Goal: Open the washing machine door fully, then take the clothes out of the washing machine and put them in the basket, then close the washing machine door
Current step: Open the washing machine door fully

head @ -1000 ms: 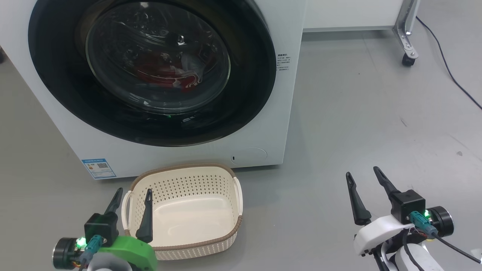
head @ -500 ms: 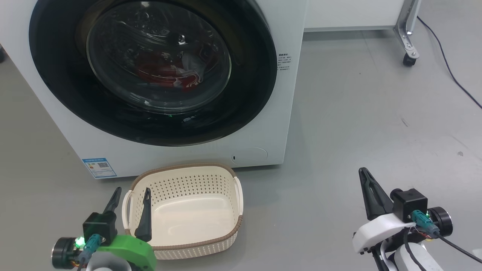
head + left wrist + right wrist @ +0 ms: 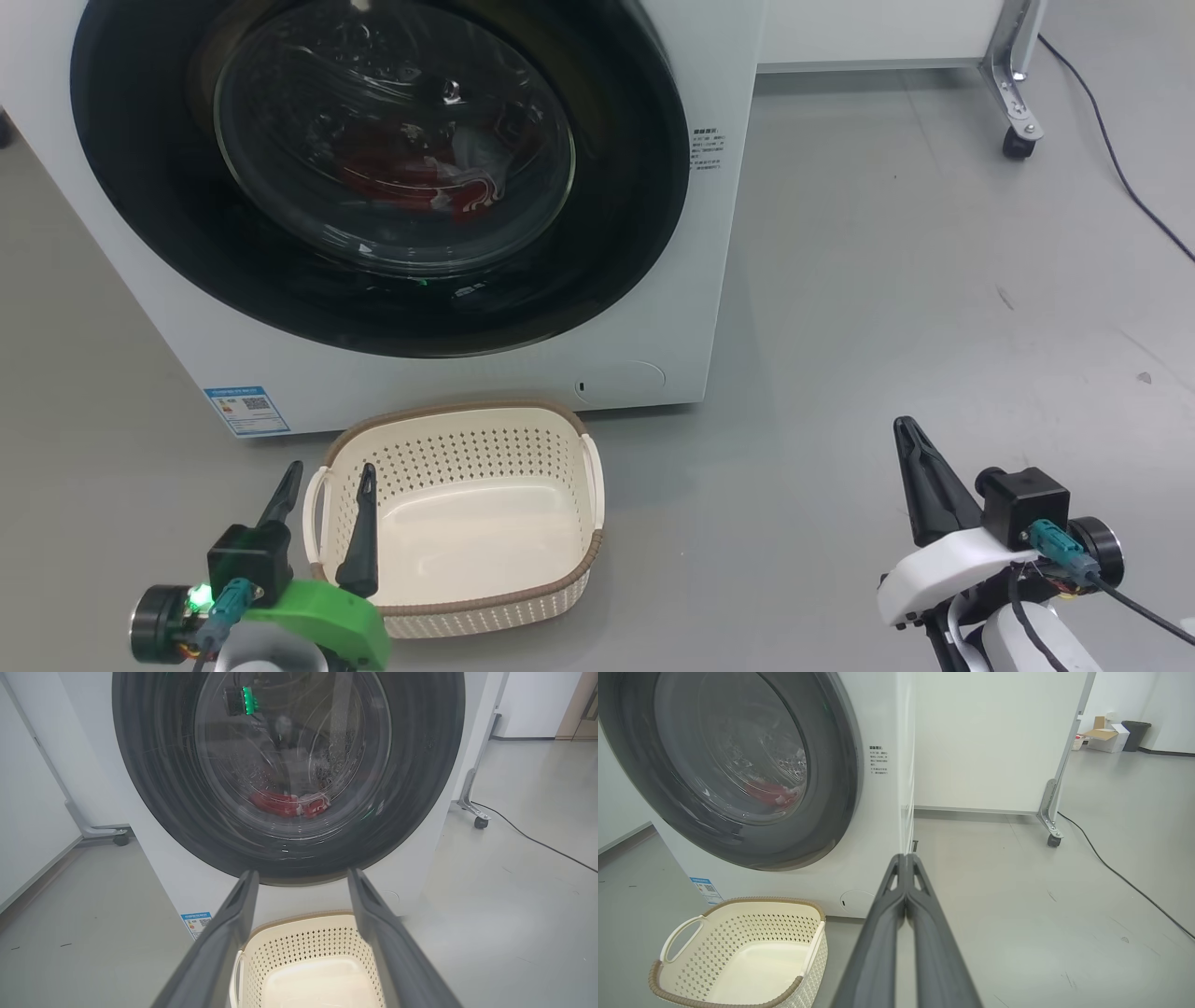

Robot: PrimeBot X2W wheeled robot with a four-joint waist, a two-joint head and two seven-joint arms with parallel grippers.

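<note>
Grey flooring (image 3: 887,280) is carrying everything at this laundry station. At the near left, the left tool (image 3: 332,467) is hovering empty with its two dark fingers spread wide, over the near-left corner of the basket (image 3: 467,411), which is sitting empty on the floor just in front of the washing machine (image 3: 719,308). Behind it, the washing machine door (image 3: 635,187) is lying flush against the white front, and the clothes (image 3: 411,173) are showing as a red heap through the glass, low in the drum. At the near right, well apart from the machine, the right tool (image 3: 904,427) is pointing forward with its fingers pressed together on nothing, having snapped shut from a wide spread within the last second. That closing is likely readying a slim tip for working at the door's right edge, so the opening step is only beginning and nothing is unloaded yet. A wheeled frame (image 3: 1013,112) is standing at the far right.
</note>
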